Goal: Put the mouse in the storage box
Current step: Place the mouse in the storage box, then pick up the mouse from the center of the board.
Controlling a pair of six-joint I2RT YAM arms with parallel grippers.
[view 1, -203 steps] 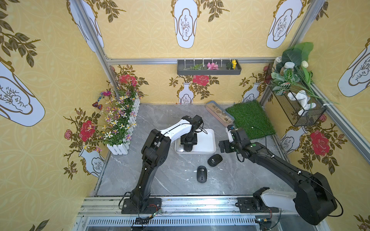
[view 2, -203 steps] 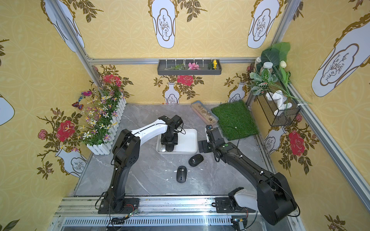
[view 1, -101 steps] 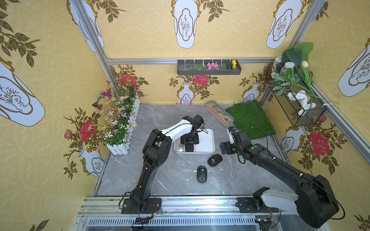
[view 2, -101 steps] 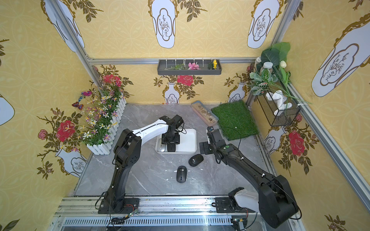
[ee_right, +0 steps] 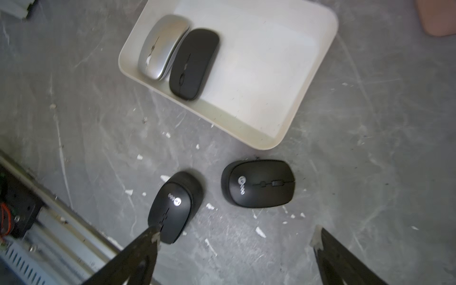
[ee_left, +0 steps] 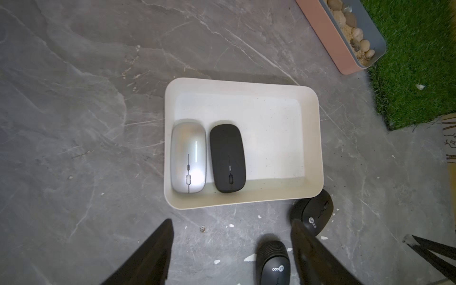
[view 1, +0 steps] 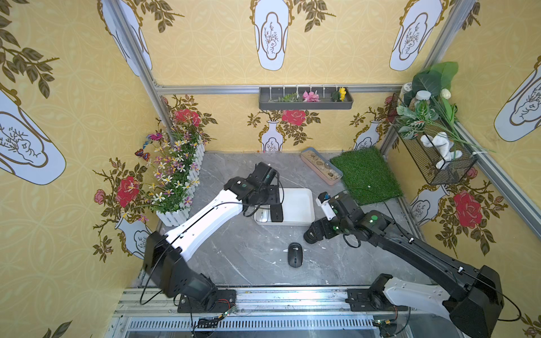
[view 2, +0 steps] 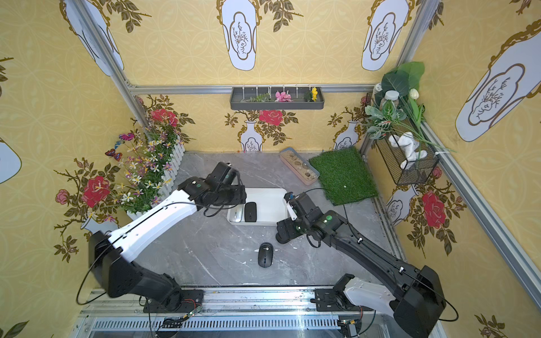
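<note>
In a top view, the white storage box (view 1: 301, 202) sits on the grey marbled counter (view 1: 248, 257), with one black mouse (view 1: 295, 254) loose nearby and floral yellow walls (view 1: 210, 44) around. Left wrist view: my left gripper (ee_left: 232, 222) hangs apart, empty, by the box, where a silver mouse (ee_left: 188, 156) and a flat black mouse (ee_left: 227, 158) lie. Right wrist view: my right gripper (ee_right: 236, 232) stands wide, empty, near a second loose mouse (ee_right: 259, 183) just beside the box. I judge closing on it comes next.

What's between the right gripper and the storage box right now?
In the right wrist view, one black mouse lies on the table between the right gripper, jaws open, and the storage box. A second black mouse sits by one jaw.
</note>
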